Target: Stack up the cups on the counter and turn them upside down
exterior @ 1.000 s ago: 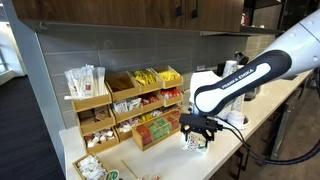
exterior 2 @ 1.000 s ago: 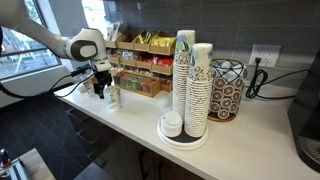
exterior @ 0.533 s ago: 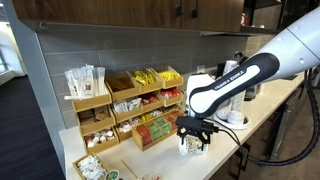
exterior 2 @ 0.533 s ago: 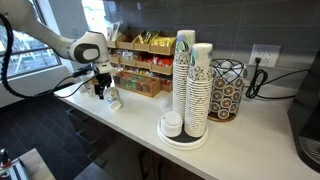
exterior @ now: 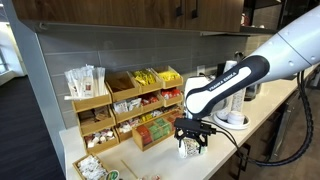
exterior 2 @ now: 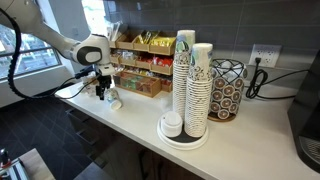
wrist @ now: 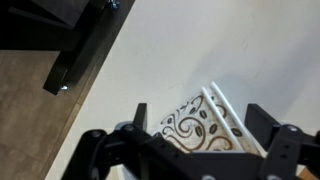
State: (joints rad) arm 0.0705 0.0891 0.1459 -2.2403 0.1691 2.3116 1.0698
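Above a patterned cup (wrist: 205, 125), tool (exterior: 192, 141) wide open; nothing held

In an exterior view, the gripper (exterior 2: 102, 92) hangs low over the counter (exterior 2: 140, 118), jaws spread. A patterned cup (exterior 2: 114, 101) sits just beside its fingertips. Wooden snack racks (exterior 2: 140, 70) lie behind it, with tall cup stacks (exterior 2: 190, 85) well apart.

The cup (wrist: 205, 128) looks like matt white paper with a dark printed pattern. The tabletop (wrist: 200, 50) is smooth and off-white, with a soft shine. The tool (wrist: 198, 112) is matt black; plastic or metal, I cannot tell. The snack racks (exterior: 140, 108) are light wood. The arm (exterior: 240, 78) has a glossy white shell.
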